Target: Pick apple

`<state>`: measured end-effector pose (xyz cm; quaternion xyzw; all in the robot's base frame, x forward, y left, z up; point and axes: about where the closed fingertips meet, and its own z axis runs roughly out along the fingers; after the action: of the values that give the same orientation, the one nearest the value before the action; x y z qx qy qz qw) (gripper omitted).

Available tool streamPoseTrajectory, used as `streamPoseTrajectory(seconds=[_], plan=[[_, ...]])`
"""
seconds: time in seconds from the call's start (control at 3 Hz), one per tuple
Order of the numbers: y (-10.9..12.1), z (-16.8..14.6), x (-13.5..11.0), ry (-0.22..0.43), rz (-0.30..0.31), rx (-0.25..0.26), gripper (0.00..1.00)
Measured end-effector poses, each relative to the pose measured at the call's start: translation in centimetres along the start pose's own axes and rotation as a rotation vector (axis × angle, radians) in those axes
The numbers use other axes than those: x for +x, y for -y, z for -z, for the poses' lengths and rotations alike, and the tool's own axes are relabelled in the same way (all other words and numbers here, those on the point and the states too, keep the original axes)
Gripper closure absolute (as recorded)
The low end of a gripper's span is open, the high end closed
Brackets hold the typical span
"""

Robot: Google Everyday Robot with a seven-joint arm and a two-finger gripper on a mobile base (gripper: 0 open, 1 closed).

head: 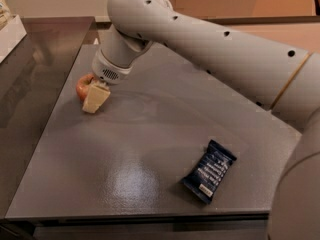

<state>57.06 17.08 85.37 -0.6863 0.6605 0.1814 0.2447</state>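
Note:
The apple (81, 86), red with an orange tint, is at the far left of the grey table top (150, 149). My gripper (88, 92) hangs from the wrist (111, 69) of the large white arm and is closing on the apple. One cream finger (95, 98) lies across the apple's right front side. The other finger is hidden behind the fruit. The apple appears to be resting on the surface.
A dark blue snack packet (209, 178) lies near the front right of the table. A darker counter (30, 79) runs along the left, with a white object (7, 26) at its far end. The arm's big link (225, 54) spans the upper right.

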Motion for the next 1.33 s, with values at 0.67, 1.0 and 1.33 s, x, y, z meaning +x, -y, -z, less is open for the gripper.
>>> streamPoseTrajectory(seconds=[0.67, 1.0, 1.33], plan=[[0.6, 6.1, -2.0, 0.074, 0.008, 0.042, 1.00], [1.0, 9.9, -3.4, 0.083, 0.036, 0.060, 1.00], [1.0, 13.1, -4.8, 0.074, 0.082, 0.067, 1.00]])
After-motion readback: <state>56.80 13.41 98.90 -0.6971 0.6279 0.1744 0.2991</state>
